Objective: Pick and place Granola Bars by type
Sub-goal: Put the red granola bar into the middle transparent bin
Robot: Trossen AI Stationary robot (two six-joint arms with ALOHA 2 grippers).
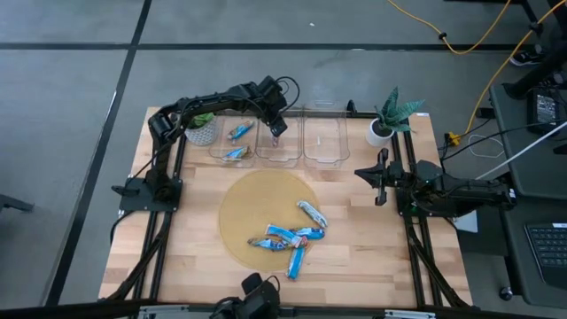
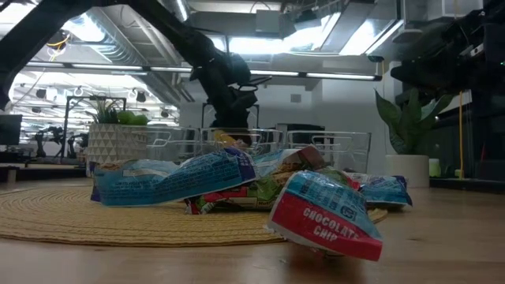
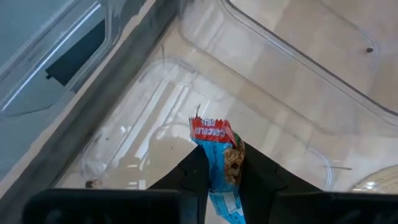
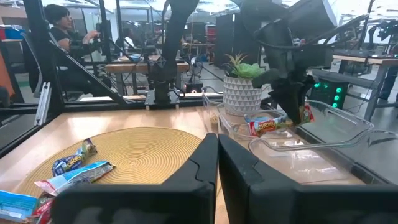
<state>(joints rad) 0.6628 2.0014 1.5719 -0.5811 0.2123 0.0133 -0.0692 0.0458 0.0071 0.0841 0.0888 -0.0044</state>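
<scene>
While the left gripper [image 1: 276,129] pinches a red-ended granola bar [image 3: 219,155] above the middle clear bin [image 1: 277,152] at the table's far side — right gripper [image 1: 379,177] shut, idle — an early release risks the bar catching the rim.

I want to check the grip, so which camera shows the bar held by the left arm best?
The left wrist view: the held bar fills the middle, pinched between the left gripper jaws above the middle bin. The right wrist view shows it small and farther off, the high view only a speck, and the low view barely a glimpse.
</scene>
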